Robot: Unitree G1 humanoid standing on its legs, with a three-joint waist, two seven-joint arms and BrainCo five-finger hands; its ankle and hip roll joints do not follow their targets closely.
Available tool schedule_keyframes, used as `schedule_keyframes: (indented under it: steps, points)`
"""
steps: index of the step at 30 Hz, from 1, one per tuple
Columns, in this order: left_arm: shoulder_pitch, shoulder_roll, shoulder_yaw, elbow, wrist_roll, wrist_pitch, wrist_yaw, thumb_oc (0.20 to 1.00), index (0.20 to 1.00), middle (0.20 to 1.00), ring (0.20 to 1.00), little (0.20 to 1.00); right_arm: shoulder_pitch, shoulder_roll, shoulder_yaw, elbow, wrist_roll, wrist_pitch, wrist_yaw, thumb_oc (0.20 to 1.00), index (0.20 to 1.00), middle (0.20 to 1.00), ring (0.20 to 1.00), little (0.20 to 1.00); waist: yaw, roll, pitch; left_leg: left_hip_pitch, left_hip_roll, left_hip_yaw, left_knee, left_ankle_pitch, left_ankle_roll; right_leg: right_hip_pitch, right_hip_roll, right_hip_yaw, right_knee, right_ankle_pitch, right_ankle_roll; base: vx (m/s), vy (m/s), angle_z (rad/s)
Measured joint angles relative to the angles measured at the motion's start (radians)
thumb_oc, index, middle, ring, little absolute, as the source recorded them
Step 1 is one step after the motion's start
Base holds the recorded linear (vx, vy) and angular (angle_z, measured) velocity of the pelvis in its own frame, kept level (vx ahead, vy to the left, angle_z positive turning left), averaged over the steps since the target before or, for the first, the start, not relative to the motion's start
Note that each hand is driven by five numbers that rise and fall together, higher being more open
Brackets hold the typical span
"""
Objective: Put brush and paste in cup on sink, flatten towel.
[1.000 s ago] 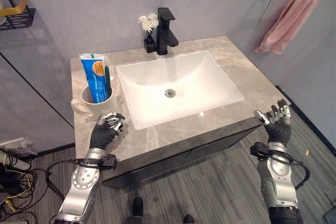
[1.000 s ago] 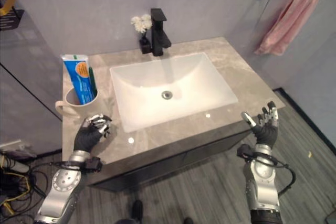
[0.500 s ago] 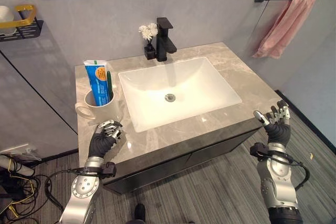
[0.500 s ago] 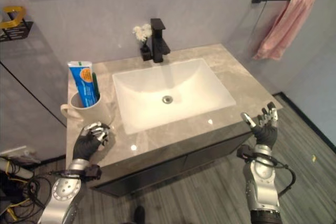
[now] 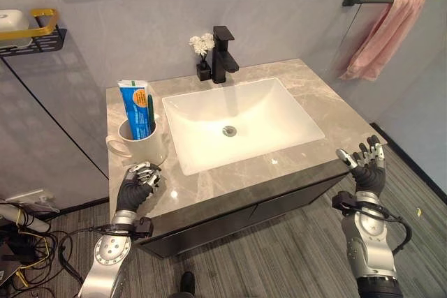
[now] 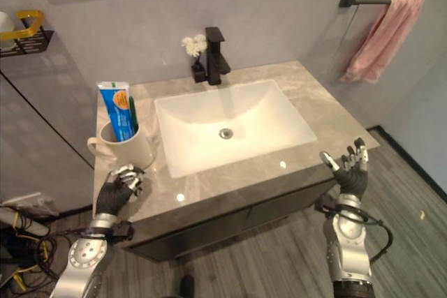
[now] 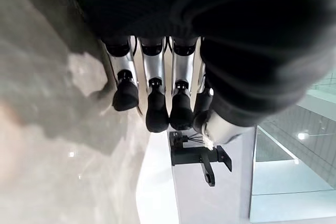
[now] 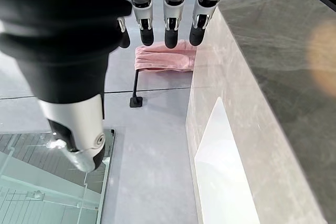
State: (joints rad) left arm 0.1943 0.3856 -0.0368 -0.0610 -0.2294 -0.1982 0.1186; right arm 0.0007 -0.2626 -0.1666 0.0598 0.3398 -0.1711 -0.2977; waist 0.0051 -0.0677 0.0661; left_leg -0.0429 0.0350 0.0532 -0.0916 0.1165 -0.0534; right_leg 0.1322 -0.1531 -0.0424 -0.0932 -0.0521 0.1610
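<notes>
Fingers curled and holding nothing, the left hand (image 5: 137, 183) rests on the counter (image 5: 230, 176) just in front of the cup (image 5: 142, 146), while the right hand (image 5: 364, 166) hangs open and empty, fingers spread, off the counter's front right corner. Toothpaste (image 5: 133, 108) and toothbrush (image 5: 150, 112) stand upright in that cup, left of the basin (image 5: 241, 120), so that half looks finished. Now the towel (image 5: 386, 35): pink, bunched over one end of its wall bar (image 5: 370, 0), up and right of the counter, well apart from both hands. It reads as soft, light, limp cloth, likely to slide on the bar; best pinched at a hanging edge and drawn sideways.
</notes>
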Motion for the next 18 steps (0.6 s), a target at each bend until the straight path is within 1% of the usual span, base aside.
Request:
schedule_keyframes:
  steps: [4, 8, 11, 18]
  points:
    - [-0.006, 0.000, 0.016, 0.012, 0.014, 0.007, 0.019, 0.200, 0.200, 0.200, 0.200, 0.200, 0.001, 0.004, 0.000, 0.000, 0.000, 0.001, 0.000, 1.000, 1.000, 1.000, 1.000, 1.000, -0.006, 0.006, -0.005, 0.008, 0.002, 0.000, -0.001, 0.000, 0.000, 0.007, 0.001, 0.000, 0.000, -0.001, 0.001, 0.00, 0.000, 0.00]
    - [-0.036, 0.000, 0.031, 0.063, 0.017, 0.008, 0.037, 0.200, 0.200, 0.200, 0.200, 0.200, 0.004, 0.004, 0.000, 0.002, 0.000, 0.001, 0.000, 1.000, 1.000, 1.000, 1.000, 1.000, -0.017, 0.014, -0.011, 0.007, 0.002, 0.001, -0.002, -0.001, 0.000, 0.007, 0.001, 0.001, 0.000, 0.000, 0.000, 0.00, 0.000, 0.00]
    - [-0.050, 0.000, 0.033, 0.083, 0.036, 0.010, 0.054, 0.200, 0.200, 0.200, 0.200, 0.200, 0.007, 0.004, 0.000, 0.002, 0.000, 0.002, 0.001, 1.000, 1.000, 1.000, 1.000, 1.000, -0.023, 0.014, -0.013, 0.008, 0.003, 0.003, -0.001, -0.001, 0.000, 0.006, 0.001, 0.003, 0.000, 0.001, -0.002, 0.00, 0.000, 0.00]
    - [-0.078, 0.000, 0.032, 0.092, 0.040, 0.013, 0.055, 0.200, 0.200, 0.200, 0.200, 0.200, 0.018, 0.004, 0.000, 0.002, 0.000, 0.008, 0.002, 1.000, 1.000, 1.000, 1.000, 1.000, -0.025, 0.011, -0.015, 0.009, 0.003, 0.007, -0.001, -0.001, 0.000, 0.005, 0.001, 0.005, 0.000, 0.002, -0.002, 0.00, 0.000, 0.00]
